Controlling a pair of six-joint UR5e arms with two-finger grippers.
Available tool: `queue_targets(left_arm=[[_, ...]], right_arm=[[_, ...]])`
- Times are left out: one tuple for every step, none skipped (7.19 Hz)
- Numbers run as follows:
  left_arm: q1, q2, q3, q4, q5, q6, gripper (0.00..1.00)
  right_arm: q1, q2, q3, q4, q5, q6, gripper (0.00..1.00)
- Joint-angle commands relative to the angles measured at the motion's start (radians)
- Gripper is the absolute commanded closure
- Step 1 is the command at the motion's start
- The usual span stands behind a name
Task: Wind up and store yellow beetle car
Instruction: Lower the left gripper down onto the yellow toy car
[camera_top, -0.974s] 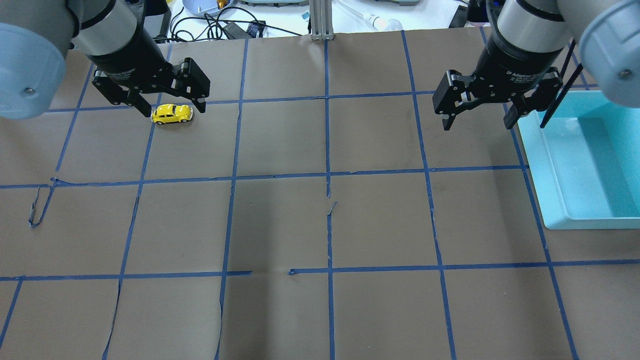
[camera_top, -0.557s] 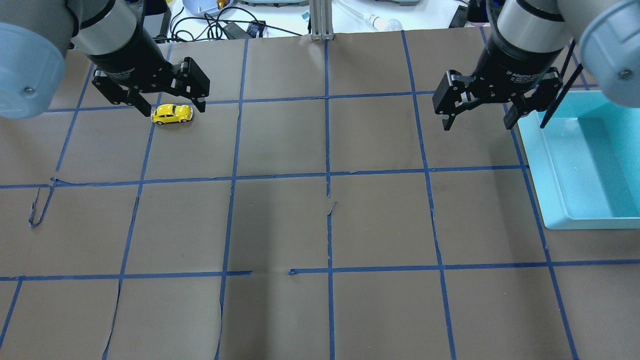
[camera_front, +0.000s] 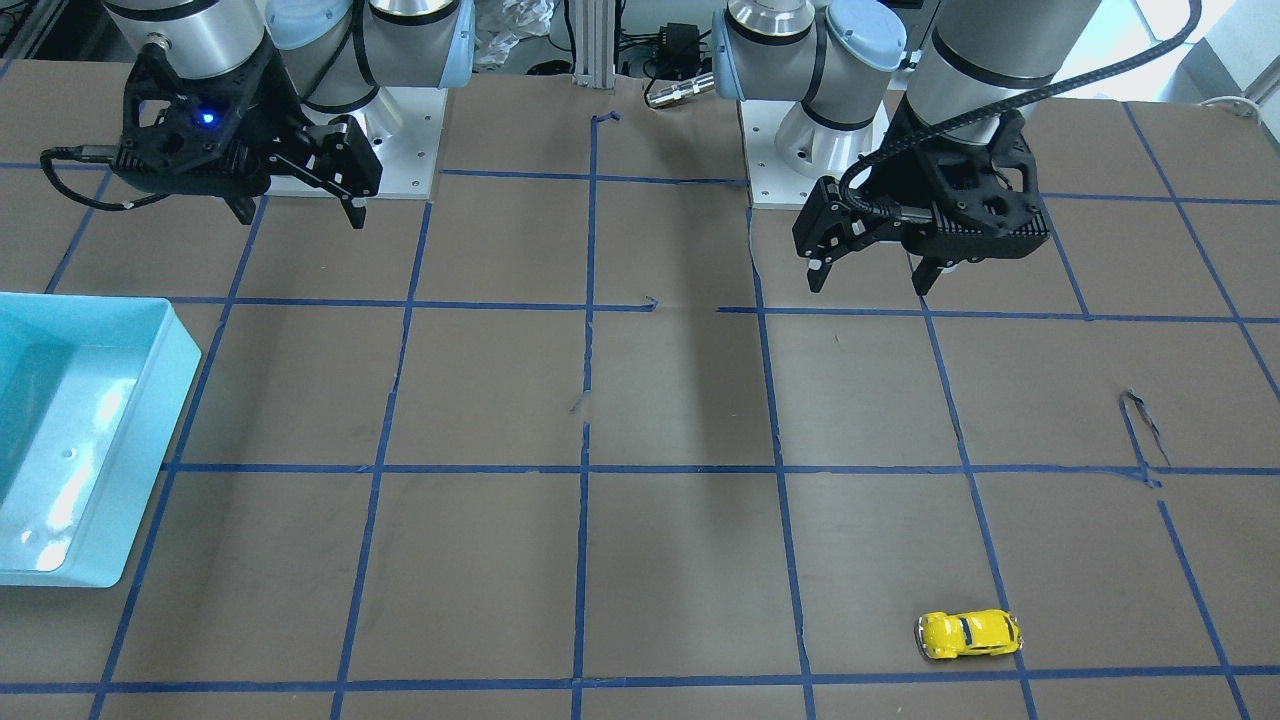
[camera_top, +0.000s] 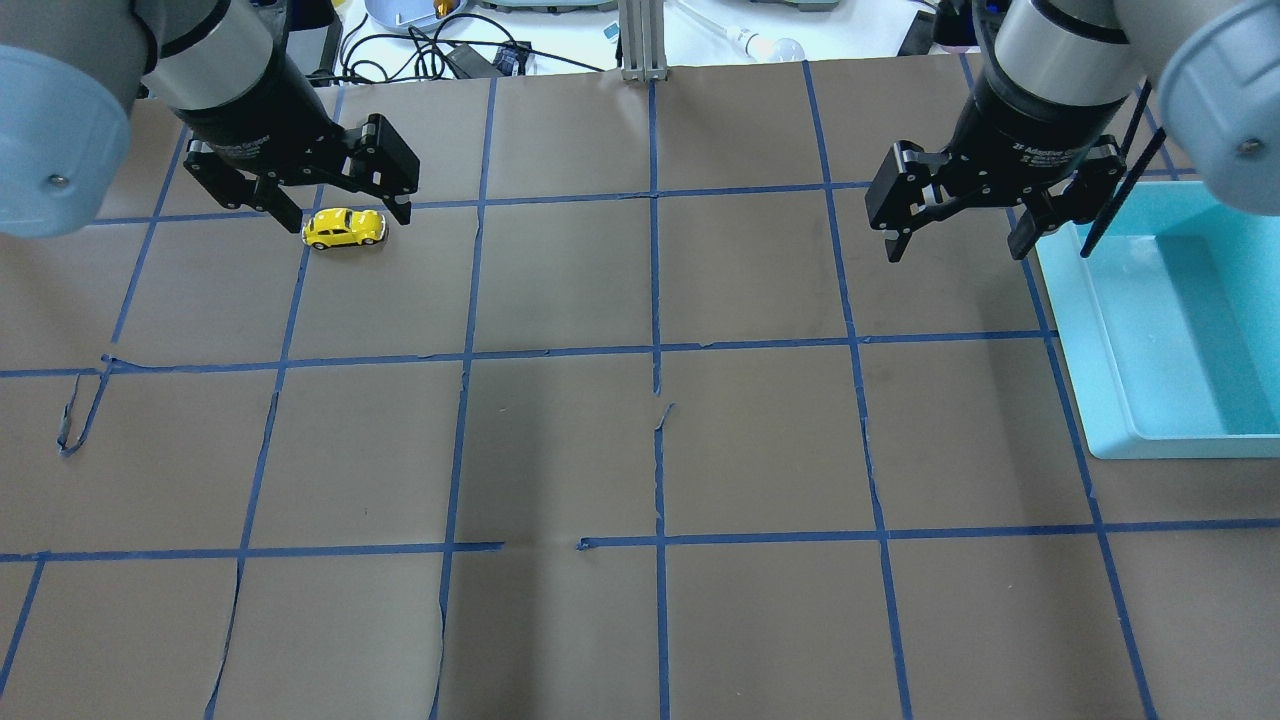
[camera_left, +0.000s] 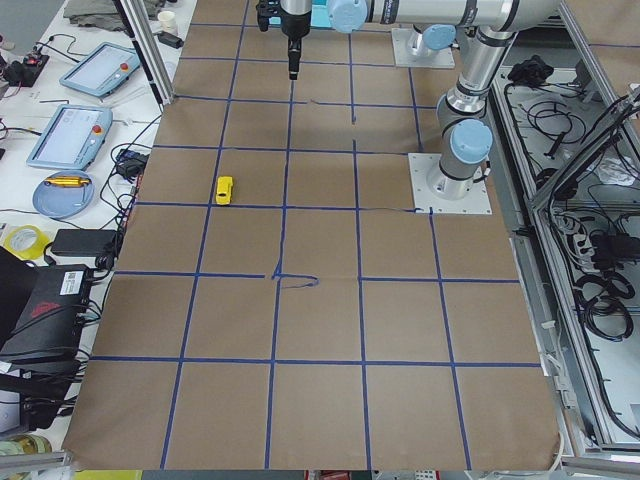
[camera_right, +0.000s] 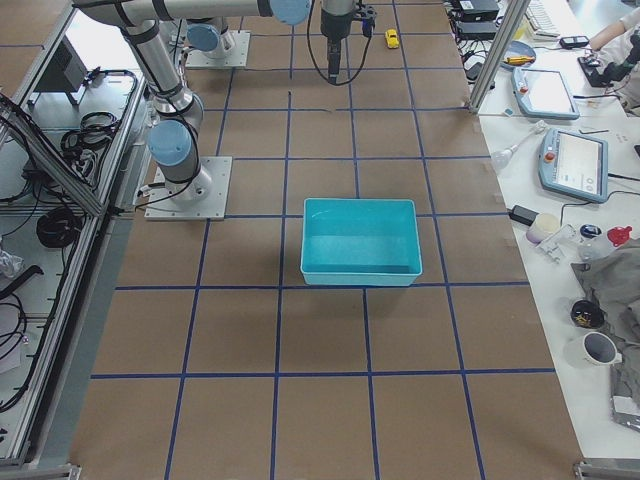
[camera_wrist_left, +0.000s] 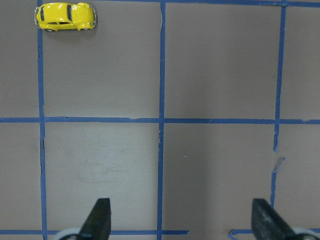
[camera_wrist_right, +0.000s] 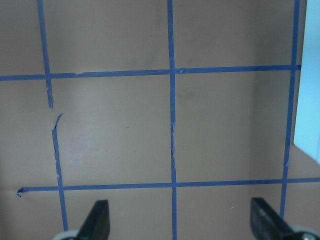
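L gripper (camera_front: 870, 285) hangs above the table (camera_top: 560, 280), jaws spread wide, nothing between them. Out ahead of it, well apart, the yellow beetle car (camera_top: 344, 228) sits on its wheels by a blue tape line, robot's left half. R gripper (camera_top: 955, 253) is spread wide too, empty, raised just beside the teal bin (camera_top: 1090, 350).

Bright, even overhead light in every view. A soft, broad shadow band runs down the middle of the table (camera_front: 700, 400). White glare patches on the bin (camera_front: 70, 470) floor, small highlights on the glossy car (camera_front: 968, 634). A blue LED glows on the right end effector (camera_front: 300, 212). Table is in sharp focus; fingertips (camera_wrist_left: 100, 220) at the left wrist view's bottom edge are slightly soft. Arm joints (camera_top: 50, 130) in the overhead corners look big and soft. Right wrist view has a warmer tint than the left.
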Motion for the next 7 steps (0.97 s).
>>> queue_targets(left_arm=[[0.0,-0.005,0.002,0.0,-0.002,0.029,0.0],[0.002,-0.017,0.005,0.002,0.0,0.09,0.0],[0.002,-0.032,0.015,0.002,0.0,0.214,0.0],[0.003,-0.041,0.018,0.0,0.0,0.283,0.0],[0.009,-0.063,0.018,0.0,0.0,0.422,0.0],[0.011,-0.086,0.02,0.0,0.0,0.563,0.0],[0.032,-0.109,0.021,0.0,0.0,0.736,0.0]], right_arm=[[0.0,0.0,0.0,0.002,0.0,-0.001,0.0],[0.0,0.0,0.0,0.002,0.0,-0.001,0.0],[0.0,0.0,0.002,0.002,0.0,-0.001,0.0],[0.0,0.0,0.002,0.003,0.0,-0.001,0.0],[0.0,0.0,0.002,0.003,0.0,-0.001,0.0],[0.0,0.0,0.002,0.005,0.0,0.0,0.0],[0.0,0.0,0.002,0.005,0.0,-0.001,0.0]])
